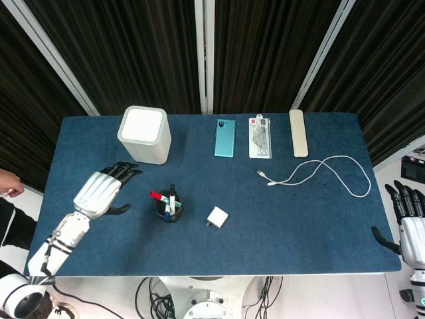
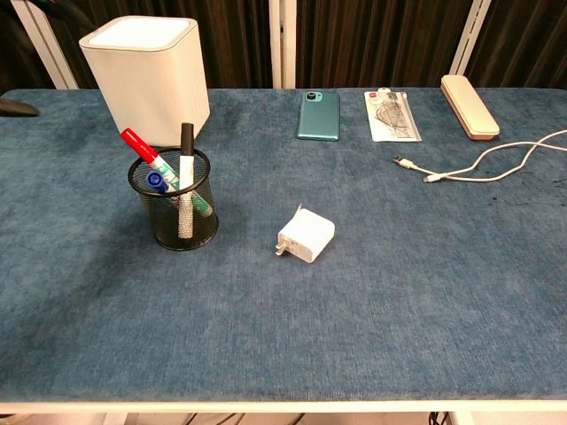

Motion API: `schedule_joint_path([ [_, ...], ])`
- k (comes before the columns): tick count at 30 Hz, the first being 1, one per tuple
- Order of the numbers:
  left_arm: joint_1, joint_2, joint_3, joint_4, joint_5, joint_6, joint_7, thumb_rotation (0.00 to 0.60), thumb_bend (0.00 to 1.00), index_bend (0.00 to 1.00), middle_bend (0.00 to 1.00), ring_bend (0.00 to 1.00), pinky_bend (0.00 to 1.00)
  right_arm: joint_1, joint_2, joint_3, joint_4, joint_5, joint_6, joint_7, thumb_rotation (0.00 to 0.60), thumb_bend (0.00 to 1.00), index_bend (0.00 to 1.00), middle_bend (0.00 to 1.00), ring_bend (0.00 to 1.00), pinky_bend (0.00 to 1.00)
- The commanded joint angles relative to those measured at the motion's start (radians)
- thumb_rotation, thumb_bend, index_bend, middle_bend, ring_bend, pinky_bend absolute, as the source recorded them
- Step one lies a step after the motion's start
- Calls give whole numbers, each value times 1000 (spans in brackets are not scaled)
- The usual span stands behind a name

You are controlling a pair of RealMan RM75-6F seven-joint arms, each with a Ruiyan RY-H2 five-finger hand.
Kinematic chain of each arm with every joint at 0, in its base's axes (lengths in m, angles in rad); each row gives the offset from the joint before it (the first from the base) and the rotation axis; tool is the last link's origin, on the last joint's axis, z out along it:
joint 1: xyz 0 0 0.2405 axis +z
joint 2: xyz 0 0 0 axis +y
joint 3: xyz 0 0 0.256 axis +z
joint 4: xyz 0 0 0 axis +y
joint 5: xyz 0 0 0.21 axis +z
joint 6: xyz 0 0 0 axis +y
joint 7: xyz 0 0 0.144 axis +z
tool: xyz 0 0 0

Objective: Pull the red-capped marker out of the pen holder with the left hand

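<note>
Red marker is seated in the mesh holder, tilted toward the left, cap sticking out over the rim. Holder is shared with a black-capped marker and a blue-capped one. Holder is placed on the table, in front of the white box and left of the charger.

Left hand is held over the table just left of the holder, fingers spread and released, nothing grasped, no contact with the marker. Right hand is parked off the table's right edge, fingers extended, nothing held.

Along the far edge a phone, a clear packet and a beige case are laid out; a white cable is looped at right.
</note>
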Motion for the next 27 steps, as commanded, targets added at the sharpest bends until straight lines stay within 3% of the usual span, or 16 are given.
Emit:
schedule_joint_path([
  [1, -39, -37, -3, 17, -41, -49, 6, 600, 239, 242, 169, 163, 403, -2, 4, 1, -4, -3, 4, 5, 600, 176, 0, 0, 0, 0],
  [11, -86, -145, 9, 77, -76, -72, 1, 600, 244, 289, 307, 263, 530, -4, 8, -10, -6, -10, -6, 14, 600, 176, 0, 0, 0, 0],
  [20, -128, -189, 14, 135, -126, -105, 34, 600, 269, 335, 322, 277, 539, -1, 4, -12, 8, 4, -25, 25, 600, 176, 0, 0, 0, 0],
  [27, -141, -213, 25, 162, -153, -107, 55, 600, 270, 382, 395, 360, 590, -2, 4, -10, 20, 18, -33, 39, 600, 177, 0, 0, 0, 0],
])
